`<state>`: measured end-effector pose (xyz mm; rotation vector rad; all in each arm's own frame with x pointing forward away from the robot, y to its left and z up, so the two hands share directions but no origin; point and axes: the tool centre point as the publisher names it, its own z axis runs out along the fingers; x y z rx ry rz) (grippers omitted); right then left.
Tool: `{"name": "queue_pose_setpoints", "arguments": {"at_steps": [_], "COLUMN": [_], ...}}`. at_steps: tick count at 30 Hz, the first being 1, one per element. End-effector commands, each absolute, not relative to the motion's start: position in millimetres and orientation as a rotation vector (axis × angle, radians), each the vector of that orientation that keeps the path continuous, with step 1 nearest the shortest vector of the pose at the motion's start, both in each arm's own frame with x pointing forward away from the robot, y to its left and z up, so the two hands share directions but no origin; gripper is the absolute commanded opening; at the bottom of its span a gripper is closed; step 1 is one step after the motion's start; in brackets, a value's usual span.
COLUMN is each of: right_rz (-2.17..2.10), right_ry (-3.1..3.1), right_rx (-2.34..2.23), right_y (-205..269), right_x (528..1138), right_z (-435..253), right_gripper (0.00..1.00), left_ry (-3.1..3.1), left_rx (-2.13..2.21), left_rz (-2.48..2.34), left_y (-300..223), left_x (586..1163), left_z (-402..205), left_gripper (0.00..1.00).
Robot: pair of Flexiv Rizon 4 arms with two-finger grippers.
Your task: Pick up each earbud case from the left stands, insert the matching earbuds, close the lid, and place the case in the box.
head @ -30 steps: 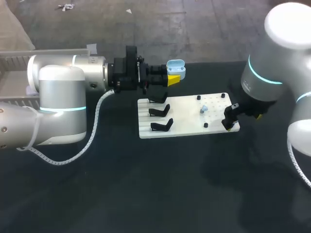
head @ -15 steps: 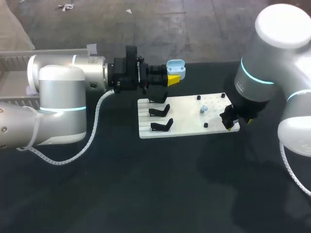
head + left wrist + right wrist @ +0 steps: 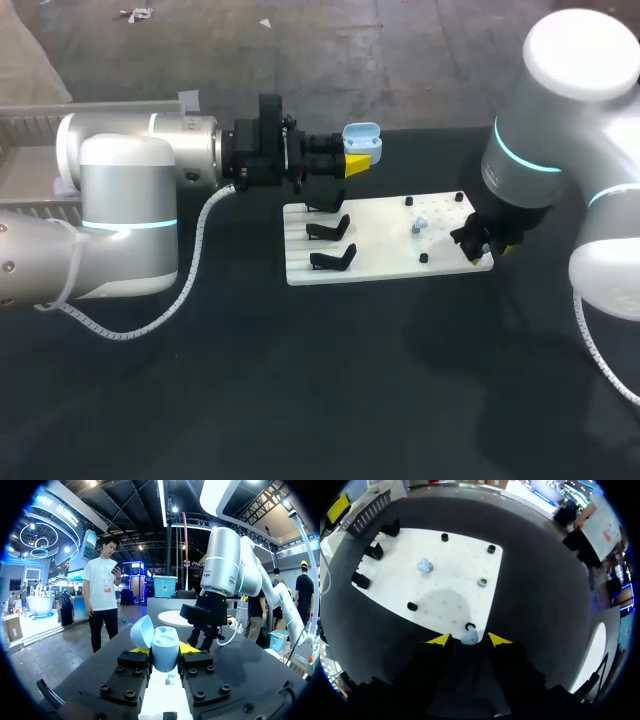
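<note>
Earbuds number two: one earbud (image 3: 423, 565) sits on the white board (image 3: 455, 570). The second earbud (image 3: 469, 638) lies at its edge, untouched between the spread fingers of the right end effector (image 3: 469, 640). The left end effector (image 3: 165, 651) grips one open earbud case (image 3: 162, 640) above the worktop (image 3: 300, 380). There are three black stands (image 3: 374, 551), one half hidden in the head view.

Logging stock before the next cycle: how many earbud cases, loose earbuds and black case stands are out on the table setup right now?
Open earbud case: 1
Loose earbuds: 2
Black stands: 3
Total: 6
</note>
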<state>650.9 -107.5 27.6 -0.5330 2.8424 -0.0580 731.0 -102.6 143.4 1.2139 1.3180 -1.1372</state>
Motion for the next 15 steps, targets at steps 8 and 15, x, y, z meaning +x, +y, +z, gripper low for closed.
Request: {"name": "queue_pose_setpoints", "arguments": {"at_steps": [8,15], "right_rz": [-0.056,-0.058], "right_ry": [2.838,2.837], "right_rx": [-0.530,-0.534], "right_y": [-106.3,-105.2], "right_x": [653.0,655.5], "right_z": [25.4,24.7], "right_gripper": [0.36,0.35], "left_ry": [1.314,1.314], "left_rx": [1.210,1.210], "left_rz": [-1.134,-1.134], "left_y": [-103.3,-103.3], "left_x": [731.0,731.0], "left_z": [142.3,142.3], "left_gripper": [0.00,0.00]}}
